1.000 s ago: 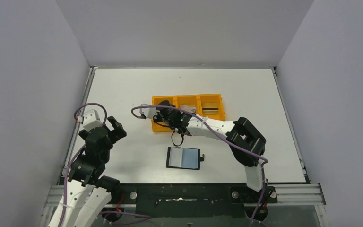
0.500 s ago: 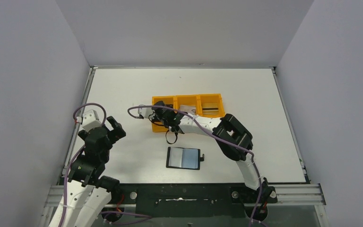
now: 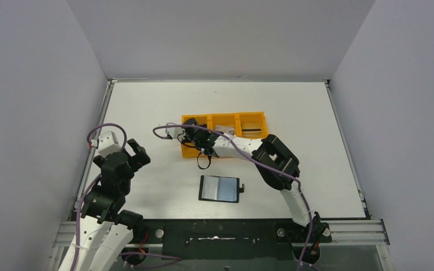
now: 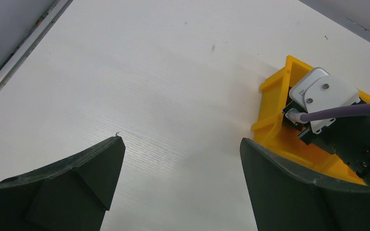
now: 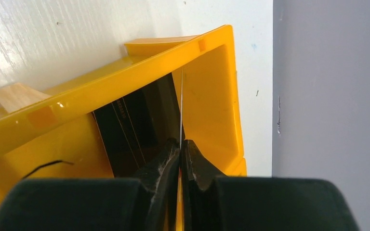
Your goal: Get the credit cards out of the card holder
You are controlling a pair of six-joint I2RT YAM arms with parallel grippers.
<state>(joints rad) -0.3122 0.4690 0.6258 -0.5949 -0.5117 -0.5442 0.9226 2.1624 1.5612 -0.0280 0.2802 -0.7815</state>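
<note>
Credit card point(image 5: 181, 110), edge-on, clamped between right fingers point(image 5: 160, 166), now shifted further over the left compartment of the orange tray point(image 5: 212, 96); release looks near; left fingers point(image 4: 289, 192) apart.

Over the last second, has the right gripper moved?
Yes. The right gripper, fingers shut on a card, has shifted slightly left along the orange tray, toward its left end.

Glossy plastic tray point(image 5: 212, 96), shiny-lined card holder point(image 3: 220, 188)
</note>
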